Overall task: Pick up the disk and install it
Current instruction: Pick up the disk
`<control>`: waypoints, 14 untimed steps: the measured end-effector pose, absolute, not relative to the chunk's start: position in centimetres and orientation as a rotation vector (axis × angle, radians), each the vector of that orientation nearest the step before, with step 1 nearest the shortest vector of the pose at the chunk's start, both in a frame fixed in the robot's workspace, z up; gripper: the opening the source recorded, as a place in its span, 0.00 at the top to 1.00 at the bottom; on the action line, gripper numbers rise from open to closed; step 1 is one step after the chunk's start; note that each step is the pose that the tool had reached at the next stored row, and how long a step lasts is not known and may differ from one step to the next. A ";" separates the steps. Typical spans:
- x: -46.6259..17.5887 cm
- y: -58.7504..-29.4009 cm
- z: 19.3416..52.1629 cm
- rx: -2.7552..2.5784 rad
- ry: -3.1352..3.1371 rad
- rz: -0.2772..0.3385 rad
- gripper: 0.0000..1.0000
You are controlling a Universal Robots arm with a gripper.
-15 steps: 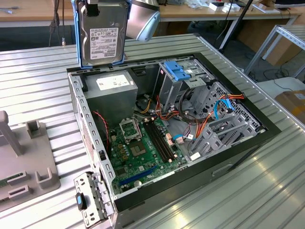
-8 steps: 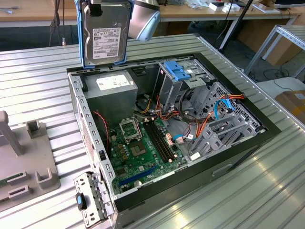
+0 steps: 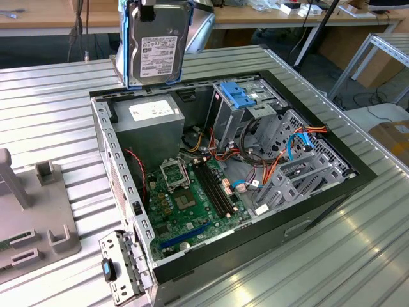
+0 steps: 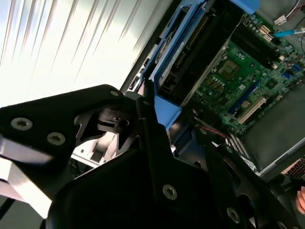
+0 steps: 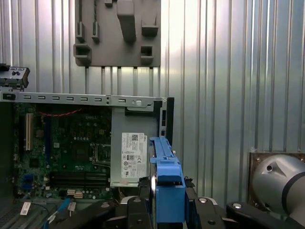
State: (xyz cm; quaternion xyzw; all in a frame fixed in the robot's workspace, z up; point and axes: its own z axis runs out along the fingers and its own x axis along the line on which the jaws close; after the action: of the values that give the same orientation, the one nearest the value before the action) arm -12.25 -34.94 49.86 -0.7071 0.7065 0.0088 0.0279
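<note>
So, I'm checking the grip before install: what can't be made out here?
- First wrist view: the disk sits edge-on in the gripper, label face hidden.
- Exterior view: the top edge cuts off the gripper.
- Second wrist view: the gripper's dark body covers the disk's near end.

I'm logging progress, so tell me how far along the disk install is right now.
Done: the disk is picked up, clamped in the tool and held upright above the rim of the open computer case, by the power supply. In hand: nothing beyond that hold. Left: the install itself; the disk is not yet in any bay inside.
</note>
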 end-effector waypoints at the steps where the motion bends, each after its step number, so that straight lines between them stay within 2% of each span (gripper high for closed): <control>1: -12.2 -35.2 49.9 -2.183 2.181 0.027 0.63; 10: -12.1 -40.1 49.8 -2.183 2.181 0.027 0.63; 14: -12.1 -43.4 49.8 -2.183 2.181 0.027 0.63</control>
State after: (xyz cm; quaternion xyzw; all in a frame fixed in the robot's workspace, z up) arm -12.07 -43.44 49.78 -0.7071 0.7065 0.0088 0.0279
